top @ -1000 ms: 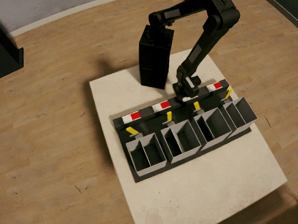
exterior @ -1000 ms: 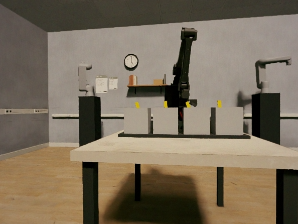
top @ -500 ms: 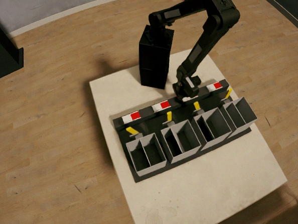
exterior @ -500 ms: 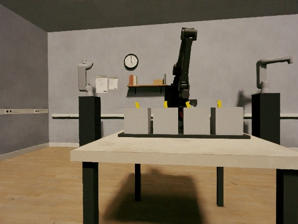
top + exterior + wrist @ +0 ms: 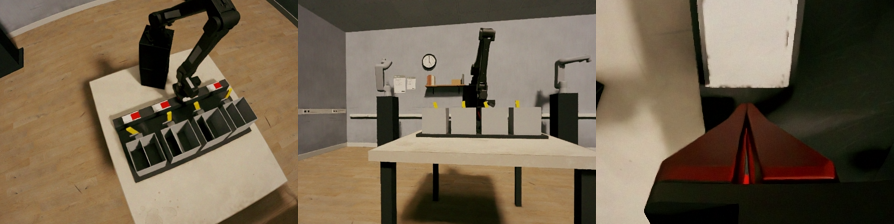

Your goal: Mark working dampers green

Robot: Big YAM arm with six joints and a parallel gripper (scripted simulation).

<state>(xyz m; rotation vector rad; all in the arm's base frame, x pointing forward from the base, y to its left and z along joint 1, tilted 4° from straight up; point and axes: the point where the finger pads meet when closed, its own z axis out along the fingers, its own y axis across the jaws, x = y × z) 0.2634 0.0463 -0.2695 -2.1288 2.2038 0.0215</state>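
Four grey duct dampers stand in a row on a black base (image 5: 180, 140), each with a yellow lever behind it, such as the third damper's lever (image 5: 196, 105). The sliders of the first (image 5: 131, 116), second (image 5: 161, 105) and fourth (image 5: 214, 86) dampers show a white cover beside red. My gripper (image 5: 185, 98) is shut and empty, low over the third slider, which it mostly hides. No green shows.
The arm's black pedestal (image 5: 154, 58) stands just behind the slider rail. In the exterior view the dampers (image 5: 481, 120) hide the sliders and most of the gripper. Two moving grey arms on black pedestals (image 5: 387, 118) stand off the table.
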